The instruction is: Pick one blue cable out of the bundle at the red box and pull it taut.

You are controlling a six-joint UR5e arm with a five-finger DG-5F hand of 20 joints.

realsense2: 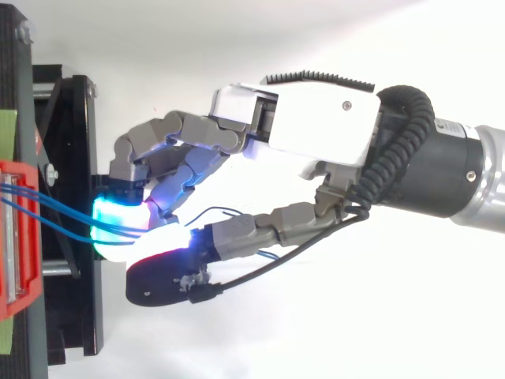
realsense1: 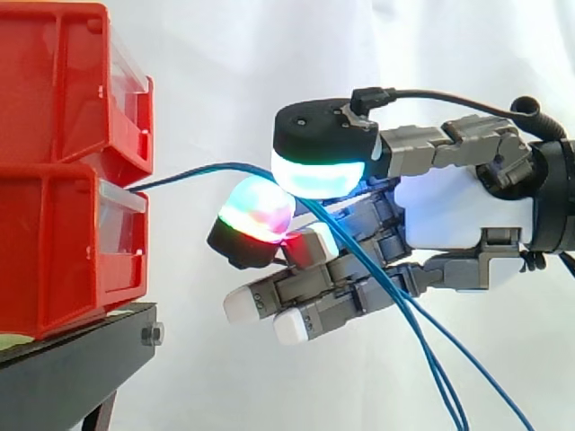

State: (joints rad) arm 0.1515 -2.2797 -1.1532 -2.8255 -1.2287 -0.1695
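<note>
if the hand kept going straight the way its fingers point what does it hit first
Most likely the front of the lower red bin, where the blue cables come out. The hand points level at it across an open gap, and the top view puts them roughly in line.

My robot hand (realsense1: 449,220) wears a smooth white plastic shell over matt grey links, with milky, translucent pads (realsense1: 319,175). The blue cable (realsense1: 207,168) has a slick, shiny sheath. The red bins (realsense1: 54,90) are glossy plastic with clear fronts; the stand (realsense1: 72,368) is matt black metal.
</note>
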